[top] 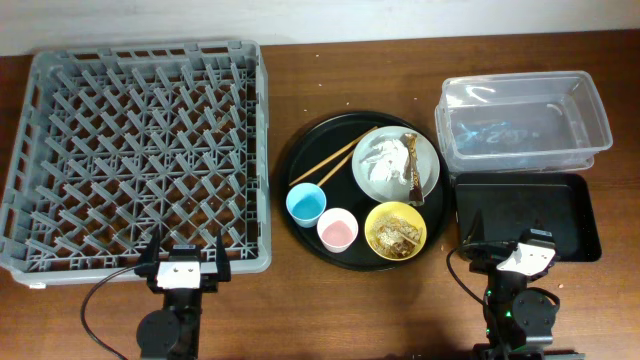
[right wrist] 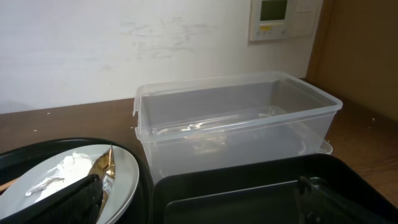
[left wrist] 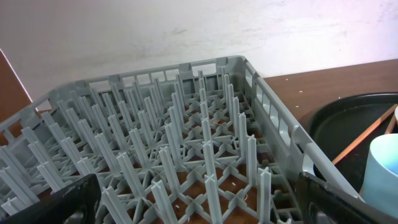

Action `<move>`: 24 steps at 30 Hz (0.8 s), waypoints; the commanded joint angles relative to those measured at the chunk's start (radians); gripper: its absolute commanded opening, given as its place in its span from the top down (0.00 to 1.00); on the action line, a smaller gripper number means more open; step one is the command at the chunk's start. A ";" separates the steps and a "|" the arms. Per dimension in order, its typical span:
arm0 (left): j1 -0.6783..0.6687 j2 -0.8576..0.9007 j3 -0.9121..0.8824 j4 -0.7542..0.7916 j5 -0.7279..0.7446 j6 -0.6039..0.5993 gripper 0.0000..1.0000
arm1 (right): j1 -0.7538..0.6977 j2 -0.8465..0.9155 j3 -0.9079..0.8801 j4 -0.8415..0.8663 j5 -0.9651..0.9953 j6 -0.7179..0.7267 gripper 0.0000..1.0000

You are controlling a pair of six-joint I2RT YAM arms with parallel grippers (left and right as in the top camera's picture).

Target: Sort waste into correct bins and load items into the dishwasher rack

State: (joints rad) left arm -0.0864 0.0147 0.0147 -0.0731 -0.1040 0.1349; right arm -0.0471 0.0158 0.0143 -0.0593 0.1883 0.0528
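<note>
A grey plate (top: 428,172) on the round black tray (top: 300,160) holds a crumpled white napkin (top: 383,160) and a brown wrapper (top: 412,172). Wooden chopsticks (top: 330,160) lie beside it. The yellow bowl (top: 395,230) holds brown food scraps. The blue cup (top: 306,204) and pink cup (top: 337,229) stand in front. The grey rack (top: 135,150) is at the left. The clear tub (top: 525,122) and the black rectangular tray (top: 525,215) are at the right. My left gripper (top: 185,262) is open at the rack's near edge. My right gripper (top: 510,252) is open at the black rectangular tray's near edge.
The wrist views show the rack's pegs (left wrist: 205,143), the blue cup's side (left wrist: 382,168), the tub (right wrist: 236,124), and the plate (right wrist: 124,180) with the napkin (right wrist: 68,168). A white wall stands behind the table. Bare brown table (top: 330,310) lies in front.
</note>
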 commanded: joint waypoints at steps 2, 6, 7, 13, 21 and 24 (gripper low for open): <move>0.006 -0.010 -0.006 0.002 0.003 0.010 0.01 | -0.006 -0.008 -0.009 -0.003 -0.002 0.007 0.02; 0.006 -0.010 -0.006 0.002 0.003 0.010 0.01 | -0.006 -0.008 -0.009 -0.001 -0.002 0.007 0.01; 0.006 -0.010 -0.006 0.002 0.003 0.010 0.01 | -0.006 -0.008 -0.009 0.002 -0.005 0.008 0.02; 0.006 -0.010 -0.006 0.002 0.004 0.010 0.01 | -0.006 -0.008 -0.009 -0.008 -0.060 0.008 0.02; 0.006 -0.010 -0.005 0.085 0.134 0.010 0.01 | -0.006 -0.008 -0.009 -0.011 -0.143 0.008 0.02; 0.006 -0.010 -0.005 0.193 0.165 0.010 0.01 | -0.006 -0.008 -0.009 0.011 -0.266 0.008 0.02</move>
State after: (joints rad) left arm -0.0864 0.0139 0.0109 0.0772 0.0093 0.1349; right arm -0.0471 0.0158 0.0143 -0.0696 0.0265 0.0532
